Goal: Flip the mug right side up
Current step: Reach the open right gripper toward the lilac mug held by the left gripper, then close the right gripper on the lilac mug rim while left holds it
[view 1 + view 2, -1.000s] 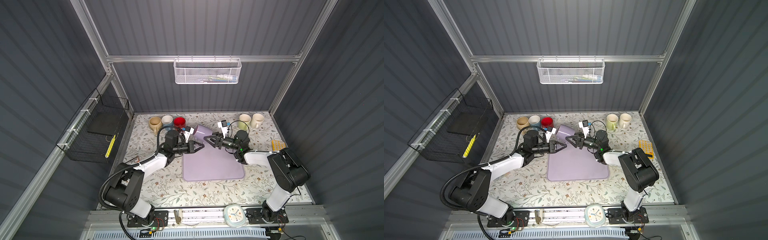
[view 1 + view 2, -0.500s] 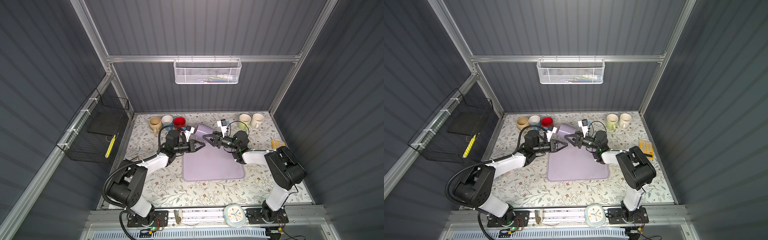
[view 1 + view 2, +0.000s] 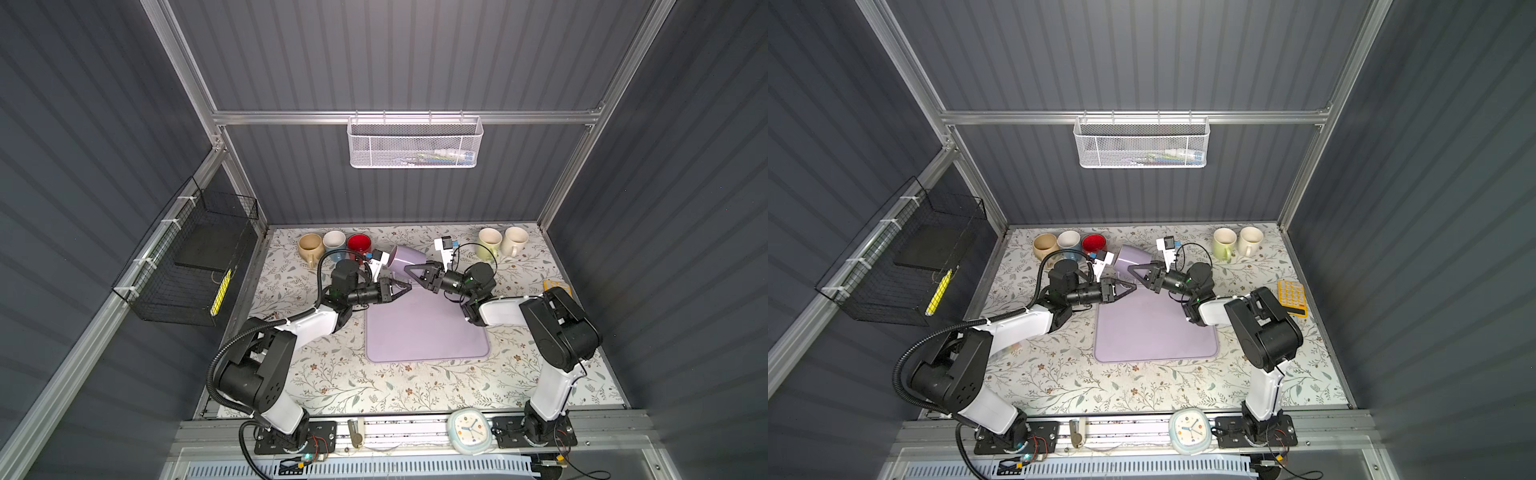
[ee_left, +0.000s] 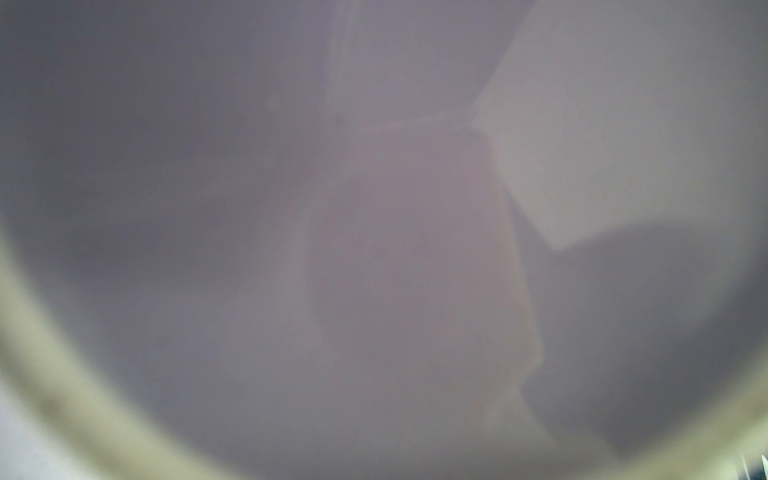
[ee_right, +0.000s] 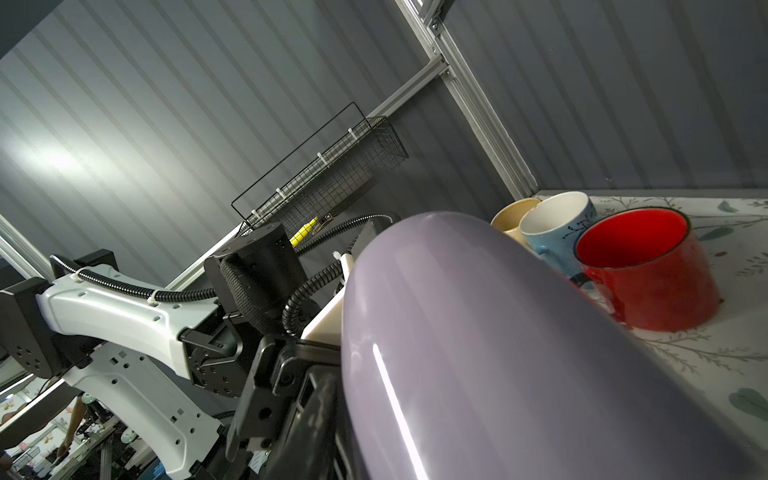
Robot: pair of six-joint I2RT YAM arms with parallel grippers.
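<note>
Little room: left gripper point(image 3: 404, 286) is beside tilted mug point(image 3: 405, 258); right gripper point(image 3: 411, 272) unclear.

Lilac mug point(image 3: 405, 258), perhaps cream-rimmed; lilac mat point(image 3: 428, 332); floral-print tablecloth point(image 3: 332, 386).

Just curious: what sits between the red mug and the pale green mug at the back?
The tilted purple mug, then the right arm's wrist camera; both top views show this.

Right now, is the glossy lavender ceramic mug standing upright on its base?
No, the lavender mug leans far over, its mouth facing sideways.
</note>
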